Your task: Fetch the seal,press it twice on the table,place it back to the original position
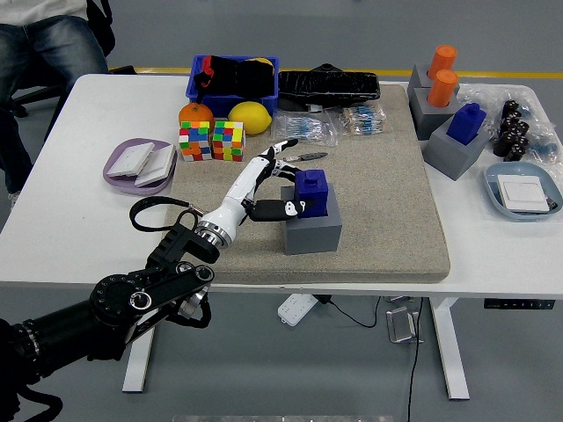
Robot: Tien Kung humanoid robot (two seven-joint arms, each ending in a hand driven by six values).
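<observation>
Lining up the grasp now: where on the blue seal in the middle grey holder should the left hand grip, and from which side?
Grip the blue seal by its exposed upper block, since its lower part appears to sit inside the grey holder. Come from its left, where the left hand is, thumb on the near face, fingers on the far one, then lift straight up.

My left hand [268,180] is glossy white plastic with black fingertips, on a matt black arm. The seal [311,192] looks like smooth blue plastic on a matt grey block [312,236]. Under them lies a rough beige mat [387,211]; the worktop [79,237] is smooth white.
</observation>
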